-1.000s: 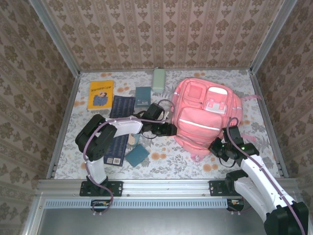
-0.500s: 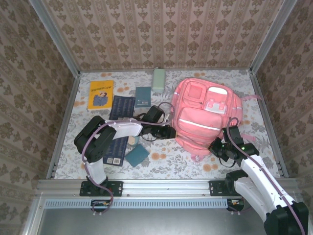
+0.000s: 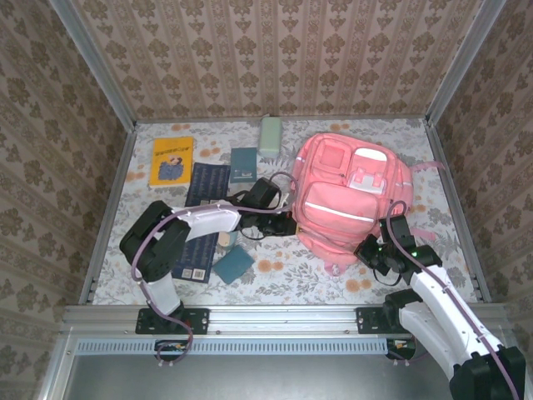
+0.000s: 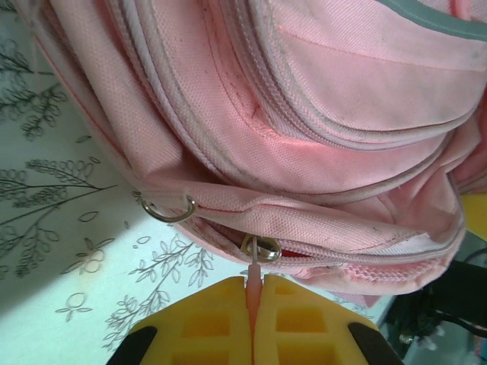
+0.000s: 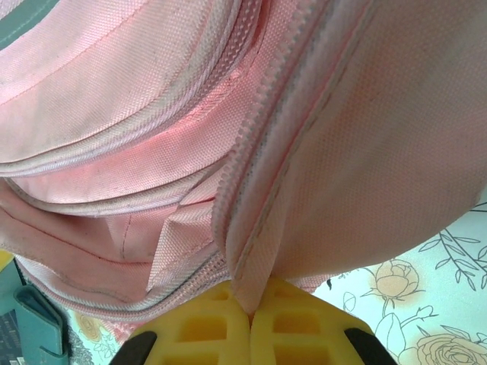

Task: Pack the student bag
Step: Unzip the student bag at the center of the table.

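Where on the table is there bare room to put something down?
Bare cloth runs along the near edge, in front of the bag and right of the teal pouch. The far left corner behind the yellow book is free too. Left of the bag is crowded with books and the left arm.

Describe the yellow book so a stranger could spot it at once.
Start at the pink bag and look left. The yellow book lies flat near the table's far left corner. It alone is yellow, next to a dark blue book.
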You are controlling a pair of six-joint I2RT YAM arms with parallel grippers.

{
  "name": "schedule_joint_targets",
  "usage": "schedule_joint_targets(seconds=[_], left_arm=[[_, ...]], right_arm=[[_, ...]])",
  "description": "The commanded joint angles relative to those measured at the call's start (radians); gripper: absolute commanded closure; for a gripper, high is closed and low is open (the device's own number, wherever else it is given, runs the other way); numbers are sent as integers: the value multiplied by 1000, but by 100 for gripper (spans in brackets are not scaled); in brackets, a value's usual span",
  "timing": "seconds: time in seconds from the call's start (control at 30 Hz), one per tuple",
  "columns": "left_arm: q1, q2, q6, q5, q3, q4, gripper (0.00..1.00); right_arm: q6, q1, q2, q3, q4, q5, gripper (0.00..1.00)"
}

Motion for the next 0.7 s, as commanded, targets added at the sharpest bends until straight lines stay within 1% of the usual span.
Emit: schedule_joint_targets(seconds=[0.0, 0.1, 0.2, 0.4, 0.47, 0.6, 0.67], left_arm=[[5, -49, 117, -177, 75, -180, 100], [5, -34, 189, -301, 138, -251, 100], [-1, 15, 252, -411, 219, -300, 100], [4, 98, 334, -599, 317, -343, 100], [14, 110, 349, -635, 331, -349, 100], [36, 88, 361, -607, 308, -339, 100], [36, 89, 364, -655, 304, -345, 100]], right_arm=[[-11, -3, -29, -11, -26, -14, 100], [-18, -5, -54, -12, -51, -8, 100], [-26, -11, -73, -15, -70, -13, 100], [-66, -39, -94, 2, -127, -18, 100], [-75, -54, -104, 6, -146, -13, 100], [-94, -85, -109, 3, -163, -29, 100], [-103, -96, -105, 1, -155, -42, 100]])
